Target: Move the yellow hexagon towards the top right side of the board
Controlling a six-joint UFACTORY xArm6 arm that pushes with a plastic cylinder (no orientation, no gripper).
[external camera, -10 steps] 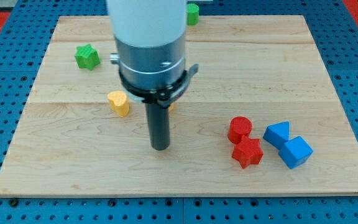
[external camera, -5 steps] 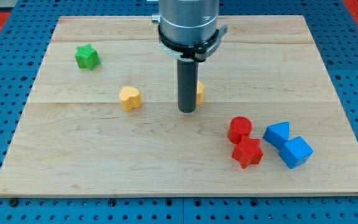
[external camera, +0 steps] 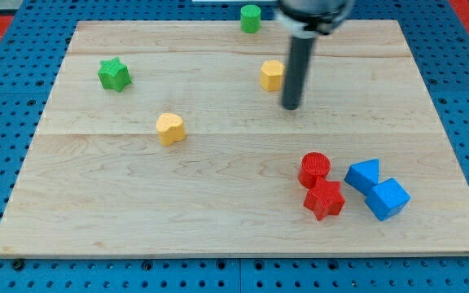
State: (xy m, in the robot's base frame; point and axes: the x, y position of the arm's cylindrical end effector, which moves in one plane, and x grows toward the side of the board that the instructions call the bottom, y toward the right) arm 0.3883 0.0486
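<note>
The yellow hexagon (external camera: 272, 75) lies on the wooden board (external camera: 96, 212), above the middle and a little right of centre. My tip (external camera: 291, 106) is just below and to the right of it, close by; I cannot tell whether they touch. The dark rod rises from the tip to the pale grey-blue arm end at the view's top edge.
A yellow heart-shaped block (external camera: 169, 129) lies left of centre. A green star (external camera: 114, 74) is at the upper left and a green cylinder (external camera: 251, 18) at the top edge. A red cylinder (external camera: 314, 169), a red star (external camera: 324, 199) and two blue blocks (external camera: 377, 189) cluster at the lower right.
My tip moved up and to the right across the board. The yellow hexagon slid upward from beside the rod to its higher place. The yellow heart shifted slightly right early on.
</note>
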